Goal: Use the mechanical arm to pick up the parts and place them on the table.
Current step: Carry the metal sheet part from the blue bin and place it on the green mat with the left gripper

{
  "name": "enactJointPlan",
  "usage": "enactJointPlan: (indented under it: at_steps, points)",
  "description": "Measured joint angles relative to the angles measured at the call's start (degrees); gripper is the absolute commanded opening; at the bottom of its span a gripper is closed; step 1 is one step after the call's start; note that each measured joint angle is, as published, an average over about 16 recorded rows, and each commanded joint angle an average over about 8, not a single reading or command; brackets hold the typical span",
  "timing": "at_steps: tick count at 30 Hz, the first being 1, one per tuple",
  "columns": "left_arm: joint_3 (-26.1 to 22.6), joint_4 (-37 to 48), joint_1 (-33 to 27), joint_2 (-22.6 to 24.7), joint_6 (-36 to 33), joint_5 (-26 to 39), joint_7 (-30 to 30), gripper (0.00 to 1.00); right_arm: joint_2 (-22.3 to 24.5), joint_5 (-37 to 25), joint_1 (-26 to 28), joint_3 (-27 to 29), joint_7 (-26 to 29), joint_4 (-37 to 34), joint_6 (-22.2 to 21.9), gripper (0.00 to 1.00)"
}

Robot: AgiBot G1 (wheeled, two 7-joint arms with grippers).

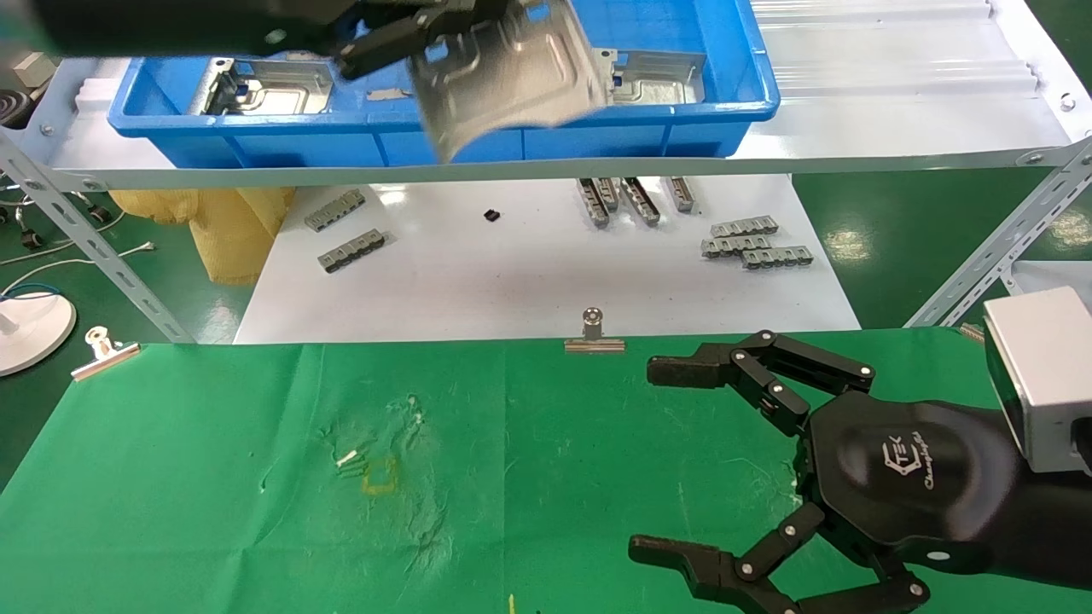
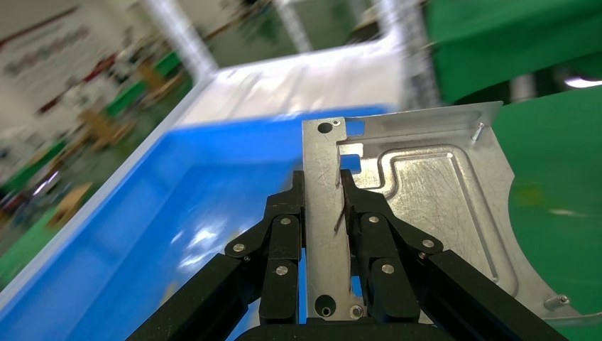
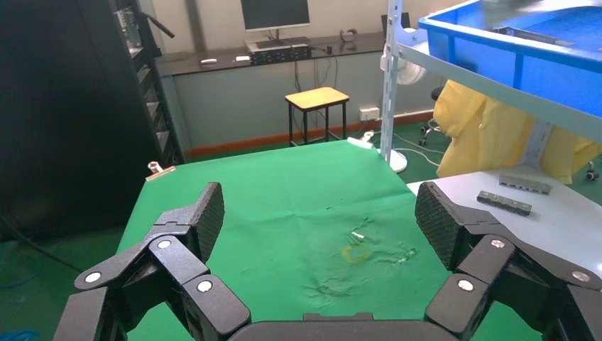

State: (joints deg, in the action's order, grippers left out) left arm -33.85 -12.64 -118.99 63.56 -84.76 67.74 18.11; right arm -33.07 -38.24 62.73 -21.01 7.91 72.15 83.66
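Observation:
My left gripper [image 1: 418, 38] is at the top of the head view, above the blue bin [image 1: 734, 111]. It is shut on the bent-up edge of a silver stamped plate [image 1: 503, 81] and holds it in the air, tilted. In the left wrist view the plate [image 2: 426, 192] stands between the black fingers [image 2: 284, 234]; the gripper [image 2: 323, 185] pinches its edge. Two more plates [image 1: 264, 85] [image 1: 657, 77] lie in the bin. The green cloth table [image 1: 213, 477] with its yellow square mark [image 1: 380, 477] lies below. My right gripper [image 1: 674, 460] rests open and empty over the table's right side.
The bin stands on a white shelf [image 1: 896, 128] with angled metal struts [image 1: 77, 239]. Small grey ribbed strips [image 1: 755, 243] lie on the white tabletop [image 1: 512, 281] behind the cloth. Clips [image 1: 595, 333] hold the cloth's far edge. Yellow bag [image 1: 230, 230] at left.

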Motion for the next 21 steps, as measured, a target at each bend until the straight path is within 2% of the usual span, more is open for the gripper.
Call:
enactJointPlan:
  at_steps: [7, 14, 21]
  points:
    - [-3.0, -6.3, 5.0, -5.1, -6.4, -2.0, 4.7, 0.00, 0.0, 0.0, 0.0, 0.0, 0.0, 0.0, 0.0, 1.00]
    - [-8.7, -12.2, 11.4, -9.2, -6.6, -2.7, 7.9, 0.00, 0.0, 0.0, 0.0, 0.0, 0.0, 0.0, 0.0, 1.00]
    - [-14.0, -11.4, 16.2, -10.4, -5.7, -1.3, 11.4, 0.00, 0.0, 0.0, 0.0, 0.0, 0.0, 0.0, 0.0, 1.00]
